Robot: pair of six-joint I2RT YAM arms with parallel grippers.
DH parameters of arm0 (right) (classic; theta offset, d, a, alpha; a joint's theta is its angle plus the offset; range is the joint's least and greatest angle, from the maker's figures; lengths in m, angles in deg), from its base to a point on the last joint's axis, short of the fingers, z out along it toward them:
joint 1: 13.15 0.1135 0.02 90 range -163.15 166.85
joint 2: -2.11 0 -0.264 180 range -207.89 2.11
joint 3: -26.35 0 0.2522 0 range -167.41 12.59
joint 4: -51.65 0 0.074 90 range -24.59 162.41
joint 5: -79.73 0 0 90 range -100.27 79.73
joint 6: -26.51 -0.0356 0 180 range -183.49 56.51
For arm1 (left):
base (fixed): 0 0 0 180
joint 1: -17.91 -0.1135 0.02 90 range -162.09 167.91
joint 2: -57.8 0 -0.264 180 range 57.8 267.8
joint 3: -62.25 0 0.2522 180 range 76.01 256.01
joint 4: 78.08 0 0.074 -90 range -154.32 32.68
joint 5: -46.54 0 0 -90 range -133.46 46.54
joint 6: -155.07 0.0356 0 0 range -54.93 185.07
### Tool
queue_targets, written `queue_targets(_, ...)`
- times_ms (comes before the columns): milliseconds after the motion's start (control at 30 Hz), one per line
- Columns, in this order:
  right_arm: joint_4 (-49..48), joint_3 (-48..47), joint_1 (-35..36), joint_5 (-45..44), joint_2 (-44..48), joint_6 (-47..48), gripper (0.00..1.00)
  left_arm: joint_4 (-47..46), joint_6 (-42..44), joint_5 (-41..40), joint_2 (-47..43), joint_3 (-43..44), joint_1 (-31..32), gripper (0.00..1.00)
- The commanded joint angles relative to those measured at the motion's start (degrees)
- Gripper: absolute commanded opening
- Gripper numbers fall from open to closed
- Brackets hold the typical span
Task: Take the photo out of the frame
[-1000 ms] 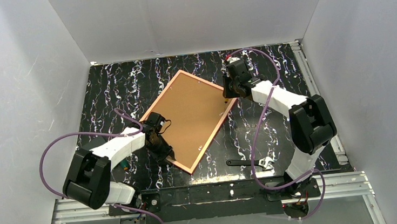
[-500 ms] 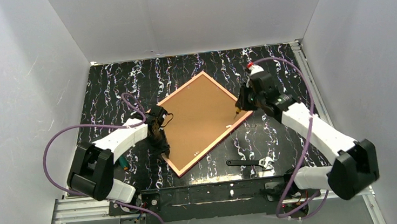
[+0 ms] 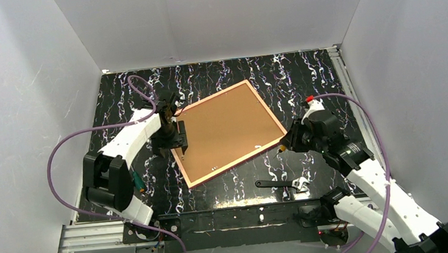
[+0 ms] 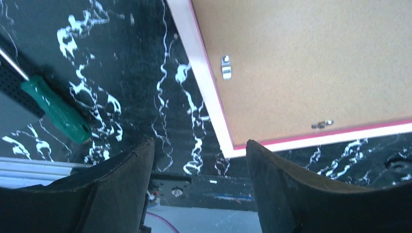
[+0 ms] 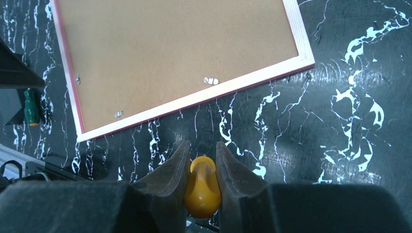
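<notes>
Wrench point(image 3: 283, 184) near frame point(image 3: 228, 132), whole in top view only

Top camera looks down from behind; wrist cameras peer closely past their jaws, sharing one corner of the frame point(image 3: 228, 132) beyond

Brown-backed frame point(image 4: 206, 92) corner, face down — green screwdriver handle point(image 4: 56, 110) left
</notes>
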Motion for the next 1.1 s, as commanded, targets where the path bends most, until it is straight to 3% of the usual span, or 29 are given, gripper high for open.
queue_targets(0, 2.58, 0.8, 0.03, 2.16, 4.18, -1.17, 0.01, 11.55, -4.1, 4.24, -6.11, -0.18, -0.27, 0.69)
queue_targets(133, 4.69, 0.92, 0.08, 7.0, 6.62, -1.67, 0.01, 7.91, -21.92, 13.23, -15.43, -9.03, -0.27, 0.69)
queue_targets(233, 7.61, 0.71, 0.07, 10.77, 8.36, -1.63, 0.01, -4.07, -38.82, 16.64, -25.06, -21.2, 0.4, 0.71)
queue_targets(300, 9.77, 0.41, 0.03, 13.07, 9.78, -1.81, 0.01, -8.33, -46.39, 15.33, -28.89, -26.18, 0.72, 0.82)
queue_targets(433, 13.04, 0.5, 0.04, 15.48, 12.91, -1.88, 0.01, -12.09, -55.44, 10.21, -32.11, -31.18, 3.09, 0.89)
queue_targets(467, 14.06, 0.45, 0.07, 15.66, 13.32, -1.75, 0.01, -11.42, -57.33, 8.05, -32.47, -31.45, 4.17, 0.95)
queue_targets(533, 15.63, 0.17, 0.02, 15.42, 14.29, -1.67, 0.01, -9.92, -64.2, 5.97, -32.01, -32.56, 6.09, 0.97)
queue_targets(633, 16.12, 0.5, 0.05, 14.76, 16.15, -2.73, 0.01, -11.31, -72.34, 4.95, -29.6, -34.86, 8.98, 0.96)
queue_targets(800, 16.1, 0.57, 0.07, 14.3, 17.48, -4.61, 0.01, -15.43, -77.98, -0.22, -26.92, -37.73, 12.36, 0.93)
queue_targets(967, 17.61, 0.23, 0.08, 12.12, 19.49, -6.01, 0.01, -20.88, -81.11, -4.23, -27.79, -43.06, 12.81, 0.79)
queue_targets(1067, 18.5, 0.14, 0.12, 12.32, 20.15, -6.64, 0.01, -22.25, -81.73, -4.47, -27.72, -44.66, 12.82, 0.63)
